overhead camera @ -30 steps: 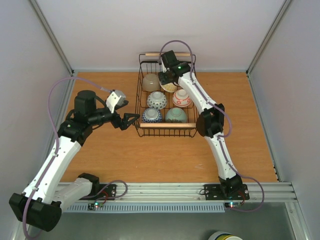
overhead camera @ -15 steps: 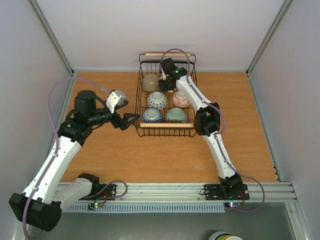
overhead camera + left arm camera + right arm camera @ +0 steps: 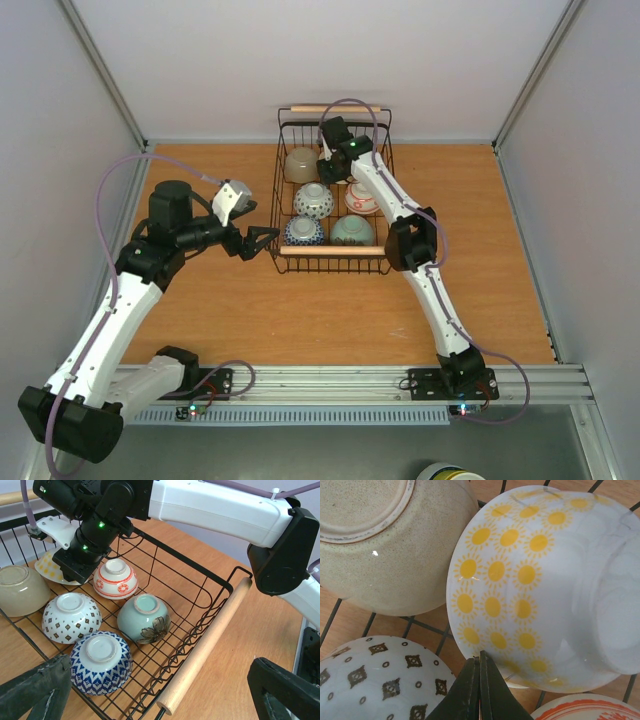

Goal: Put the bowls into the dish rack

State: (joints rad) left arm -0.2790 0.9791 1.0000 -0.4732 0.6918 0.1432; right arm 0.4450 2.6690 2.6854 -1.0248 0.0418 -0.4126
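Just ahead of the right gripper, whose dark fingers are pressed together on nothing, a white bowl with yellow suns lies tilted on its side. The tips sit at its rim; the wrist view may show contact, but I cannot tell for sure. Up and to the left of those tips is an upturned beige bowl, touching the sun bowl or just beside it. Down and to the left of them is a white bowl with dark diamonds. To the lower right a red-patterned bowl peeks in at the frame's edge.

All of these rest inside the dish rack. So do a pale green bowl with a flower and a blue patterned bowl, both bottom-up.

The left gripper hovers over the table just outside the rack's left side, with its fingers spread wide and empty. Seen from its wrist, the rack's near wooden handle runs ahead between the two fingers. The blue bowl is the one closest to its left finger, and the green one is just beyond that.
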